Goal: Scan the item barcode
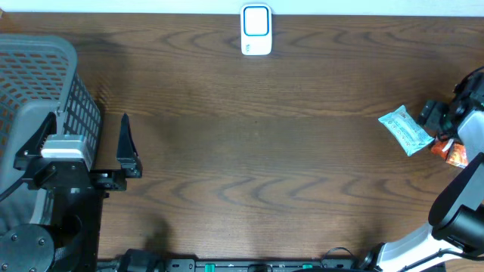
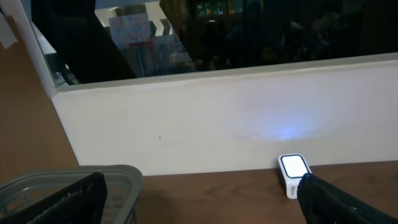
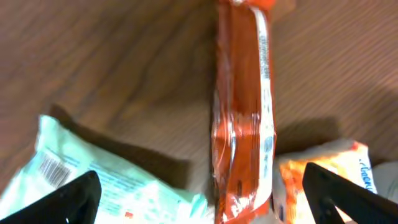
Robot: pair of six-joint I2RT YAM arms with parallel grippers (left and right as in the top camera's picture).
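Your red packet (image 3: 242,124) lay right under the right gripper (image 3: 200,180), at the table's right edge, its long axis running straight down the gap between the fingers (neither touched it). Those fingers stood wide and held nothing. The left gripper (image 2: 202,186), equally wide and empty, sat well apart, so your right arm was nearer.

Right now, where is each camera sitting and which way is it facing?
Overhead: above the table, looking straight down; left arm and right arm show.
Left wrist: high beside the basket, facing the scanner and white wall; left gripper open at bottom.
Right wrist: close above the red packet, looking down; right gripper open at bottom corners.
Shared: overhead and left wrist both show scanner and basket.
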